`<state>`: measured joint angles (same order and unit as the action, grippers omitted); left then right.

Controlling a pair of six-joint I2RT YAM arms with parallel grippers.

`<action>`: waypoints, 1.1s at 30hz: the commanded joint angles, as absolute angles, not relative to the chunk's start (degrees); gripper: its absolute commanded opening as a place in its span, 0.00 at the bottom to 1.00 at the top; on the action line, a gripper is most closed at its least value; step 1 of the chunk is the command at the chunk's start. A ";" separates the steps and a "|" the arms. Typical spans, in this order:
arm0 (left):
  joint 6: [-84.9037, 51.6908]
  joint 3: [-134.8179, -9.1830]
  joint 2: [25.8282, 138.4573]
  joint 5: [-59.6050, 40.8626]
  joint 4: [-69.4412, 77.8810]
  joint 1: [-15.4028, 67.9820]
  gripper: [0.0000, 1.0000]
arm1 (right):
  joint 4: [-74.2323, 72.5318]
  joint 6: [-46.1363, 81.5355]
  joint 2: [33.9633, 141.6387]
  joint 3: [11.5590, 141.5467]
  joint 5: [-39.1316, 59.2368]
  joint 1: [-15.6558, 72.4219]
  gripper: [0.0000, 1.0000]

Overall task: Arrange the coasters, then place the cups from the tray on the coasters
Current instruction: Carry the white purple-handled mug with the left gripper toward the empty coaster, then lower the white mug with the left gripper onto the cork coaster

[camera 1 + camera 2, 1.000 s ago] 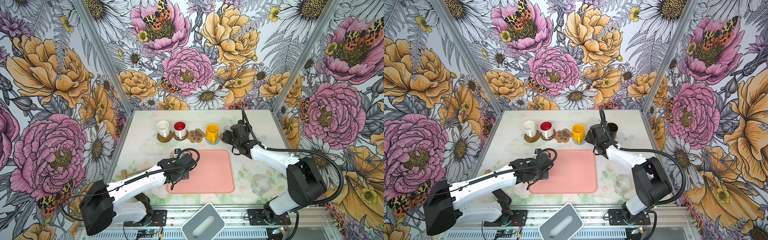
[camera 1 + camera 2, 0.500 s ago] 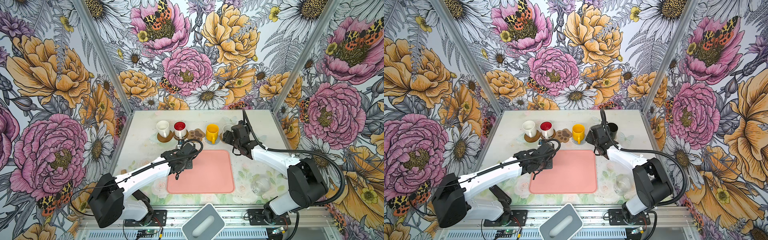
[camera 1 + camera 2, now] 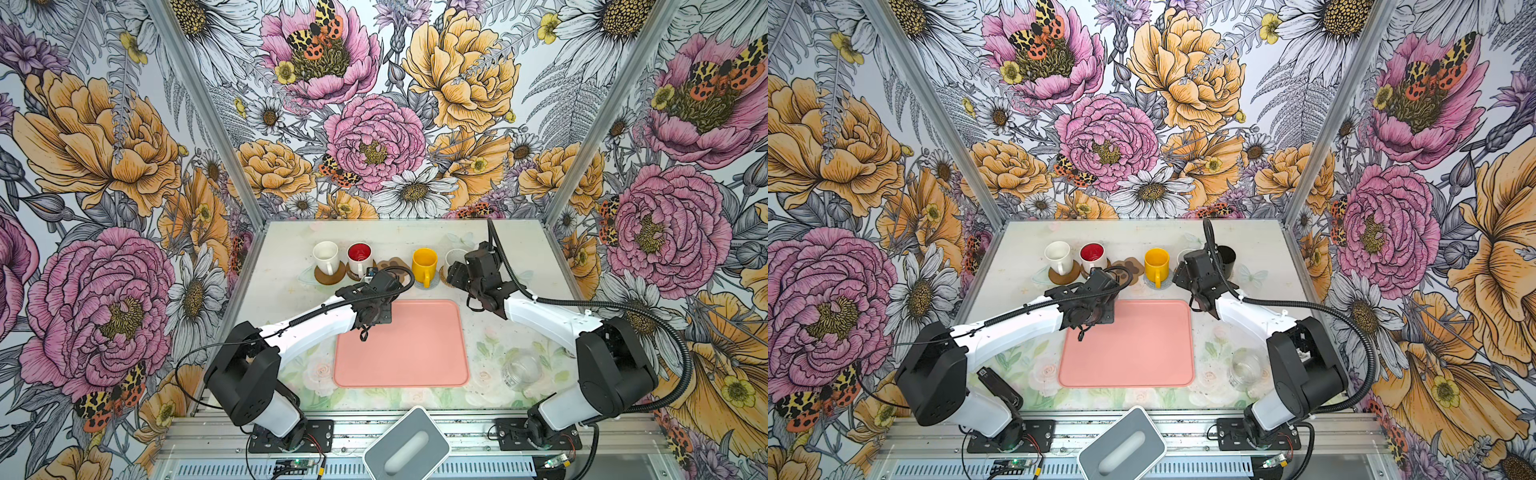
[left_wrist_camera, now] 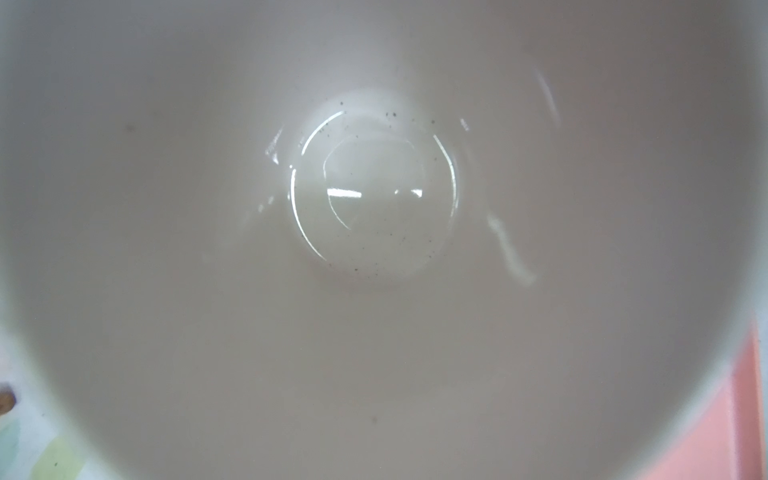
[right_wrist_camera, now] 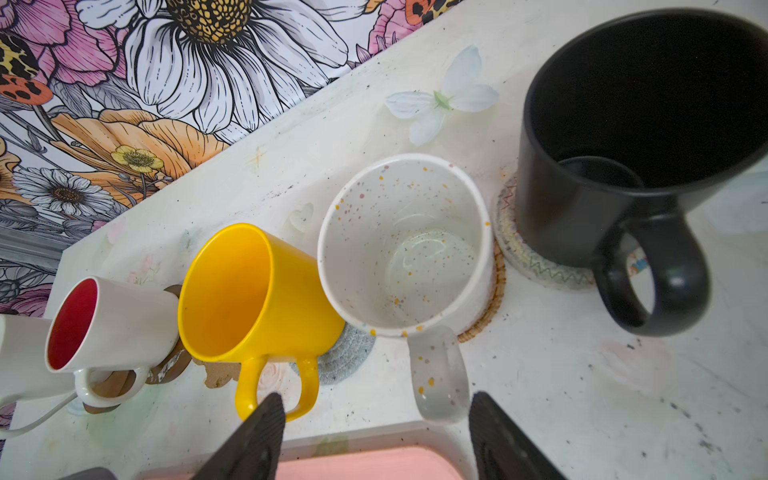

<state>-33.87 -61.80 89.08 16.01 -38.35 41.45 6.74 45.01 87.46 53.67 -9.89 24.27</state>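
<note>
A cup with a white inside [image 4: 374, 199] fills the left wrist view, and my left gripper [image 3: 380, 286] is shut on it just in front of the bare paw-print coaster [image 3: 392, 263]. The gripper's body hides that cup in both top views. Along the back stand a white cup [image 3: 325, 255] and a red-inside cup [image 3: 359, 254] on brown discs. A yellow cup [image 5: 249, 295], a speckled cup [image 5: 405, 245] and a black cup [image 5: 623, 137] stand on woven coasters. My right gripper [image 5: 374, 419] hangs open by the speckled cup's handle. The pink tray [image 3: 415, 345] lies bare.
A clear glass jar [image 3: 521, 370] stands on the table to the right of the tray, near the right arm's base. A grey box [image 3: 407, 449] sits at the front edge. Flowered walls close in the back and both sides.
My left gripper has moved from the tray's back left corner towards the back, up to the paw-print coaster. The right arm has hardly moved.
</note>
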 commanded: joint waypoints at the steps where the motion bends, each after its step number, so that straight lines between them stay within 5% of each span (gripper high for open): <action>1: -31.13 -65.91 90.93 14.62 -32.89 40.02 0.00 | 5.54 44.97 85.35 53.14 -9.24 23.74 0.72; 33: -24.75 -85.76 110.39 12.93 -31.46 34.71 0.00 | 5.58 44.77 80.45 48.64 -9.38 20.04 0.73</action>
<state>-25.89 -82.32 110.74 13.15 -34.87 35.31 6.72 45.01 82.67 49.19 -9.30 20.53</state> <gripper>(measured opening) 0.166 0.729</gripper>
